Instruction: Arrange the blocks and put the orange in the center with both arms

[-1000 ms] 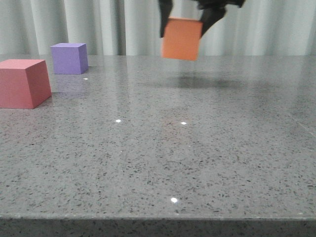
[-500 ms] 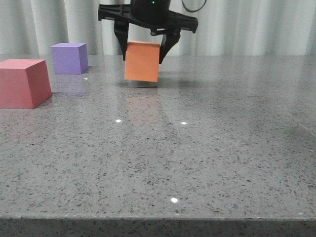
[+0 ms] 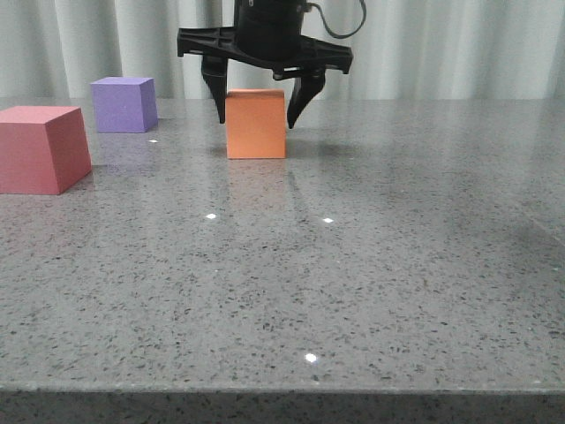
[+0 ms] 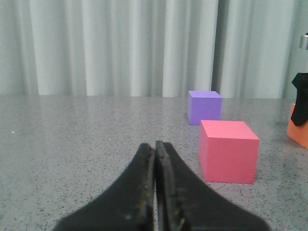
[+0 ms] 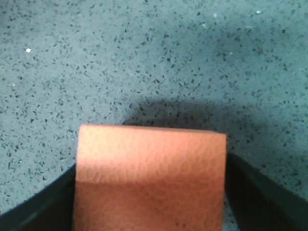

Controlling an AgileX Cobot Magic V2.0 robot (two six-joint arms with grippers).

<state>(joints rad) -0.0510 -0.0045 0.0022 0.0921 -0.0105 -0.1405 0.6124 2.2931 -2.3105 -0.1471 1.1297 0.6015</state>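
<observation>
The orange cube (image 3: 256,125) rests flat on the grey speckled table (image 3: 371,265), far centre. My right gripper (image 3: 256,119) comes down from above, its two black fingers against the cube's left and right faces; the right wrist view shows the cube (image 5: 151,178) filling the gap between them. The red-pink cube (image 3: 40,148) sits at the far left, and the purple cube (image 3: 124,104) behind it. My left gripper (image 4: 155,147) is shut and empty, low over the table, with the red-pink cube (image 4: 227,151) and purple cube (image 4: 204,107) ahead of it. It is out of the front view.
A pale curtain (image 3: 459,49) hangs behind the table's far edge. The table's front edge (image 3: 282,389) runs along the bottom of the front view. The orange cube's edge (image 4: 298,127) and a right-gripper finger (image 4: 301,96) show in the left wrist view.
My right gripper has carried the orange cube left and down from mid-air. The cube was tilted just above the surface; it now sits flat on the table.
</observation>
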